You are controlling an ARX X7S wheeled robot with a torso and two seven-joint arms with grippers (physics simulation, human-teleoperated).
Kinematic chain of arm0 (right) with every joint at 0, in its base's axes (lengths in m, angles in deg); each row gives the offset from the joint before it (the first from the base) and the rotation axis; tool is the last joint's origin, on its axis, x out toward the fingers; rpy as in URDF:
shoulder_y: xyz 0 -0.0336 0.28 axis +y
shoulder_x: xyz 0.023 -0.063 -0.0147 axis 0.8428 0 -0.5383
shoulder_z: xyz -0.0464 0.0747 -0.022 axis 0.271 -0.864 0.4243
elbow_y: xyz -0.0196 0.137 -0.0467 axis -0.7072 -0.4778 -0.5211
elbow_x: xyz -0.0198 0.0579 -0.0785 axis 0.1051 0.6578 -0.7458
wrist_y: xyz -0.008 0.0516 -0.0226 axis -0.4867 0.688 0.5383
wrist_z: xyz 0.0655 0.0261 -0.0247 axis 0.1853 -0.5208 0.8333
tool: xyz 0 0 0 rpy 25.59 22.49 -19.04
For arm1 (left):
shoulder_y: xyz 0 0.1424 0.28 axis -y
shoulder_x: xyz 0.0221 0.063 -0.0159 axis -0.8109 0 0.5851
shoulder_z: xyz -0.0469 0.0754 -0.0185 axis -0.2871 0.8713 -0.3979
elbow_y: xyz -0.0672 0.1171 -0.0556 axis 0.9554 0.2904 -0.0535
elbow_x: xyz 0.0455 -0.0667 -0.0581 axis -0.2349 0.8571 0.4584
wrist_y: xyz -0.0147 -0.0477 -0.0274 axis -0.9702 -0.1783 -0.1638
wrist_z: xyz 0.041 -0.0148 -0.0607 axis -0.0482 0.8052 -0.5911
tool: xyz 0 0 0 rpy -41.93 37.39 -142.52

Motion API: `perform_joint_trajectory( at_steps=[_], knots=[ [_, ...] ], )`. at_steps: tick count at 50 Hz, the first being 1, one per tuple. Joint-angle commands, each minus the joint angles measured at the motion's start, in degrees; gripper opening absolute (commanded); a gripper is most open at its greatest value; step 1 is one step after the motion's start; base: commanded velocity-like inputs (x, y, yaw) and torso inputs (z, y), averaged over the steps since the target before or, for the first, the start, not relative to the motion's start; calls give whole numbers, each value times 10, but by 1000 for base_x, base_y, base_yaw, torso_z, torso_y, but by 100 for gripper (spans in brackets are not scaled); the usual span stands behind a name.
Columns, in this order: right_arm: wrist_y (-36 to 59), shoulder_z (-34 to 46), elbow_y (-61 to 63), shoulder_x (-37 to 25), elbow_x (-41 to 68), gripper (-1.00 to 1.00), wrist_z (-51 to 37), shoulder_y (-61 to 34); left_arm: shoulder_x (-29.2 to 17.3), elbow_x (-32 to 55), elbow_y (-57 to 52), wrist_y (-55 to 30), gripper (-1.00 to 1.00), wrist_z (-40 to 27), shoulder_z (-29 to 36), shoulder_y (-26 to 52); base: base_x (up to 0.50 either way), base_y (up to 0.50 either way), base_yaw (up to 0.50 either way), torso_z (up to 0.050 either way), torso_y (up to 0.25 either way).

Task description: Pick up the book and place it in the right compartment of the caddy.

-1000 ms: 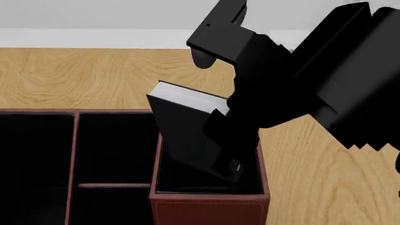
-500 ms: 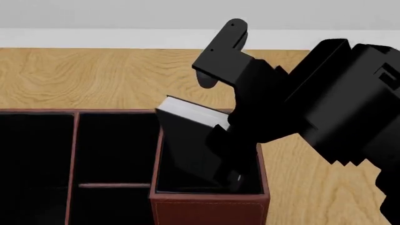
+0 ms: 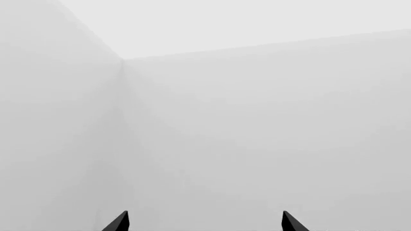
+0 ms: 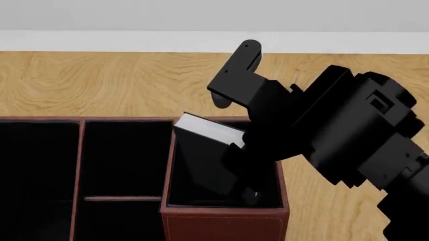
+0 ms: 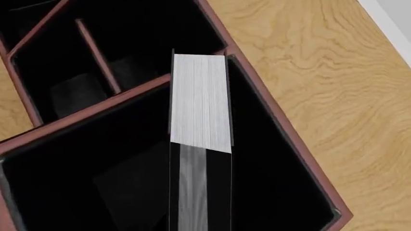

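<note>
Black hardcover book (image 4: 204, 160), white page edges (image 5: 200, 101) uppermost, tilted, lower part down inside right compartment (image 4: 268, 198) of reddish-brown caddy (image 4: 224, 223), upper corner leaning toward the divider. Pinched at its right edge by right end effector (image 4: 242, 168), reaching in from above and right; contact itself dark on dark, probably clamped on both covers. Wood-grain worktop (image 4: 100, 83) beyond. Left end effector (image 3: 204, 222): only two fingertips (image 3: 118, 222) visible, spread apart, holding nothing, facing blank wall.

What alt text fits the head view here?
The right gripper holds the black book tilted, lower end inside the right compartment of the reddish-brown caddy, on a wooden table.
</note>
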Motion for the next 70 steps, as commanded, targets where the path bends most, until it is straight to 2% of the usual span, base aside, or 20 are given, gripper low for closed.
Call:
perform_joint_trajectory(
  at_steps=[1, 22, 23, 45, 70],
  knots=[
    [-43, 2, -34, 16, -26, -100, 3, 14, 1, -4, 5, 0, 100, 2, 9, 4, 0, 0, 0, 0, 0],
    [-79, 13, -80, 39, -43, -100, 4, 35, -2, -7, 7, 6, 100, 1, 7, -7, 0, 0, 1, 0, 0],
    [-78, 14, -80, 39, -44, 100, 5, 35, -2, -7, 7, 6, 100, 1, 8, -7, 0, 0, 0, 0, 0],
    [-72, 9, -71, 37, -42, 100, -1, 26, -5, -6, 3, 16, 100, -3, 1, -22, 0, 0, 0, 0, 0],
    [-10, -68, 68, -30, 20, 100, -66, 4, -5, -5, 3, 17, 100, -7, 11, -11, 0, 0, 0, 0, 0]
  ],
)
